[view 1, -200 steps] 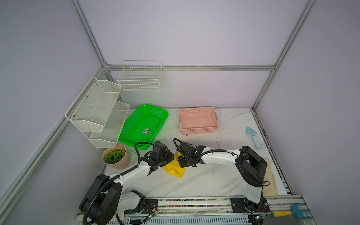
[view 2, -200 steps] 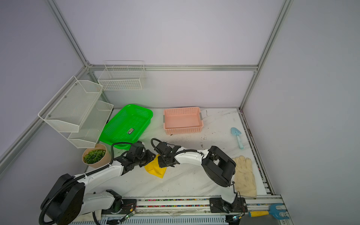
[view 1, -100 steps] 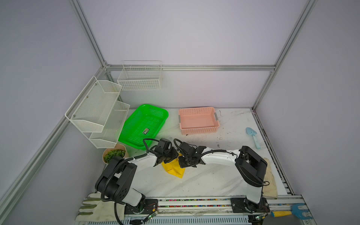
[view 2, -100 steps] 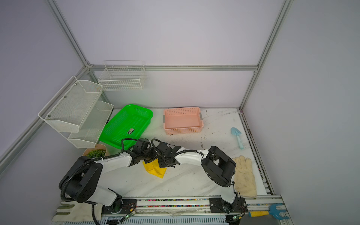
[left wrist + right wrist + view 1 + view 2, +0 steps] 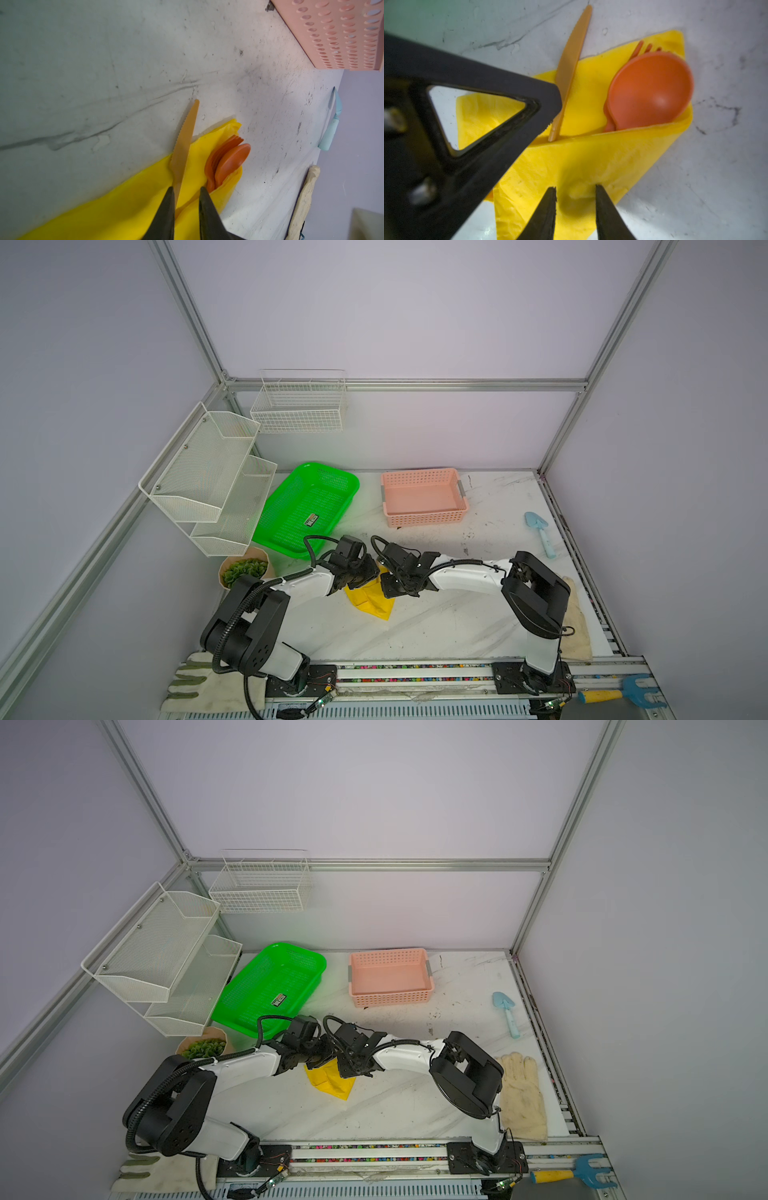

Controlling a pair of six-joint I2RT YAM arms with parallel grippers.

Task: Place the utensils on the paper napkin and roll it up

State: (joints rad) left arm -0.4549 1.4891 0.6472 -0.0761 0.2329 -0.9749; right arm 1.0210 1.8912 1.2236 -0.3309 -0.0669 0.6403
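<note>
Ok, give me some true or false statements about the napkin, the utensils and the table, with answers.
1. The spoon lies on the paper napkin. True.
2. The pink basket holds the fork. False: the basket is empty; the fork lies under the spoon on the napkin.
3. The tip of the knife sticks out past the napkin's edge, over the table. True.
4. The blue trowel lies on the napkin. False: it lies on the bare table, well apart from it.
5. The napkin lies fully flat. False: one flap is folded over the utensil handles.
</note>
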